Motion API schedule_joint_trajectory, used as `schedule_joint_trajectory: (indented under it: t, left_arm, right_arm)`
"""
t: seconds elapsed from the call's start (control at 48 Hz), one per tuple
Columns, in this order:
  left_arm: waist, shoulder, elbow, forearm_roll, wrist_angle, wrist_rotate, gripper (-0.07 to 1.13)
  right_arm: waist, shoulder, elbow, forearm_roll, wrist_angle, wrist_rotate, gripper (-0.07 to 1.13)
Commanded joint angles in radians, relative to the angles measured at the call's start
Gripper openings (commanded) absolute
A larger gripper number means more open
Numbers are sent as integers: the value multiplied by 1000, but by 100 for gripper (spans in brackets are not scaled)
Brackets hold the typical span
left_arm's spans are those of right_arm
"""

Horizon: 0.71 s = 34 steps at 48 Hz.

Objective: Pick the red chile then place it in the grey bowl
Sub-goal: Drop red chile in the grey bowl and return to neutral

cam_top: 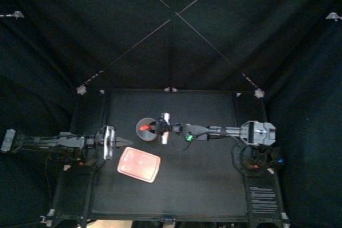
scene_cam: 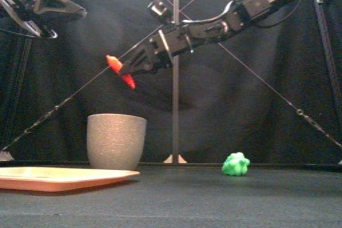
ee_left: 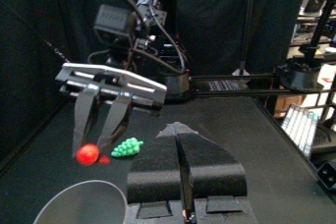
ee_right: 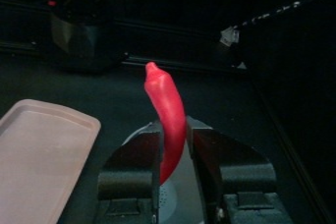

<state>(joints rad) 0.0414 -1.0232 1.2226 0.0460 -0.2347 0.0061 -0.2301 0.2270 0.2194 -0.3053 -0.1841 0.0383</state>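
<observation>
The red chile (scene_cam: 120,70) hangs in the air with my right gripper (scene_cam: 136,62) shut on it, just above and slightly right of the tall grey speckled cup (scene_cam: 116,140). From above, the chile (cam_top: 146,127) sits over the cup's mouth. In the right wrist view the chile (ee_right: 164,120) stands upright between the jaws. The left wrist view shows the right gripper (ee_left: 105,100) holding the chile (ee_left: 89,154) over the cup's rim (ee_left: 85,203). My left gripper (ee_left: 184,164) rests shut and empty at the table's left, raised in the front view (scene_cam: 34,7).
A flat pink tray (cam_top: 139,165) lies in front of the cup, toward the table's front left (scene_cam: 60,178). A small green toy (scene_cam: 237,163) sits on the table right of the cup, under the right arm (cam_top: 189,137).
</observation>
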Motion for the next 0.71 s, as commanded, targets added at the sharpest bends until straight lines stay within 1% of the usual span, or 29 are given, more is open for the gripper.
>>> schedule_joint_trajectory:
  t: [0.021, 0.125, 0.271, 0.375, 0.521, 0.604, 0.708]
  left_arm:
    - [2, 3, -14, 2, -5, 0, -3]
    - [2, 3, -14, 2, -5, 2, -3]
    - [2, 3, -12, 2, -5, 2, -3]
    - [2, 3, -14, 2, -6, 2, -3]
    - [2, 3, -12, 2, -5, 2, -3]
    - [2, 3, -12, 2, -5, 0, -3]
    - [3, 3, -14, 0, -5, 0, -3]
  right_arm:
    - [-23, 14, -46, 25, -9, 0, 58]
    - [-35, 15, -34, 49, -9, 2, 66]
    - [-52, -3, 2, 77, -15, 0, 80]
    - [-46, -43, 41, 87, -55, 0, 86]
    - [-37, -189, 143, 94, -152, 5, 86]
    - [-28, -311, 221, 127, -201, 5, 86]
    - [-9, -472, 325, 164, -224, 2, 86]
